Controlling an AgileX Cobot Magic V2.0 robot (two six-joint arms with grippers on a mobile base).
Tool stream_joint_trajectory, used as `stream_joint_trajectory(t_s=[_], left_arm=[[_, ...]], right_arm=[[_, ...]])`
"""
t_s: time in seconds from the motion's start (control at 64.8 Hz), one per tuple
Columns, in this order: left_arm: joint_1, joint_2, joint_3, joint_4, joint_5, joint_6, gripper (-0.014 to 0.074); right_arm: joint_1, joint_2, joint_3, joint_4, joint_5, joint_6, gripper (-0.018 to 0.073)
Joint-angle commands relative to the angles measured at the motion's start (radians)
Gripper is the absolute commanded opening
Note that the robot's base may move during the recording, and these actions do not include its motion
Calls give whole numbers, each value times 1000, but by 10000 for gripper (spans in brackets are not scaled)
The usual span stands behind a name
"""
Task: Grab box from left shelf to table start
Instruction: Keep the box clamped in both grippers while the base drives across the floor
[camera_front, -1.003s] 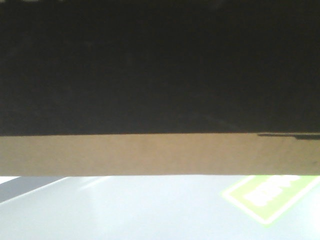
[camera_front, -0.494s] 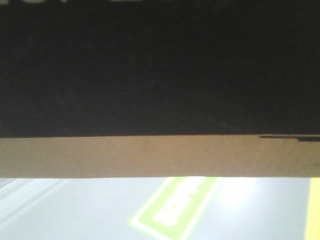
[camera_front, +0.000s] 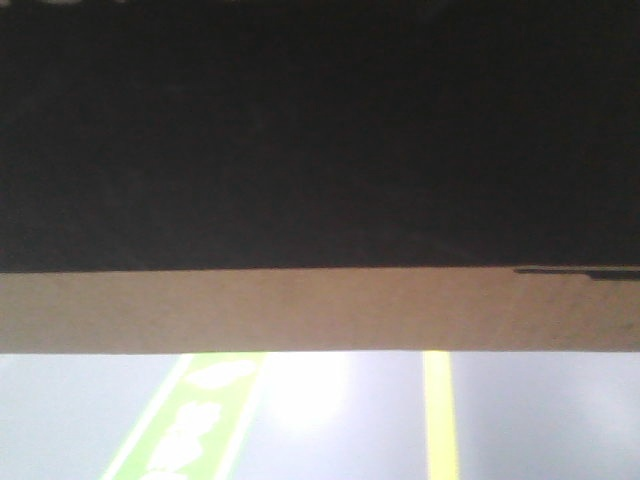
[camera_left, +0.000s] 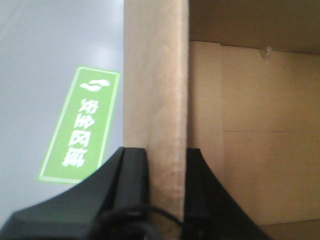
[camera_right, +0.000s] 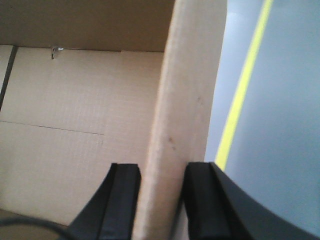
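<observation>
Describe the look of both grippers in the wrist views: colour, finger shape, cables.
Both the left gripper and right gripper are matte black, with two flat, square-tipped fingers flaring into a wider base. A thin black cable loops at the left one's base. No markings show.

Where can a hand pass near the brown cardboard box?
Inside the brown corrugated cardboard box, the visible part is bare. Below, grey floor is free between green sign and yellow line. Crowded: walls clamped in left gripper and right gripper.

Box (camera_left: 155, 90) – matt brown corrugated cardboard; floor (camera_front: 540, 420) – glossy grey.
</observation>
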Motion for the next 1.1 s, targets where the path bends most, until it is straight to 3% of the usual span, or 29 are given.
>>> stream_joint_trajectory(t_s=[0.0, 1.08], left_arm=[[-5, -8, -42, -68, -203, -23, -104], [-5, -8, -42, -72, -203, -23, -104]], right_arm=[[-7, 17, -22, -85, -119, -9, 55], [-7, 17, -22, -85, -119, -9, 55]])
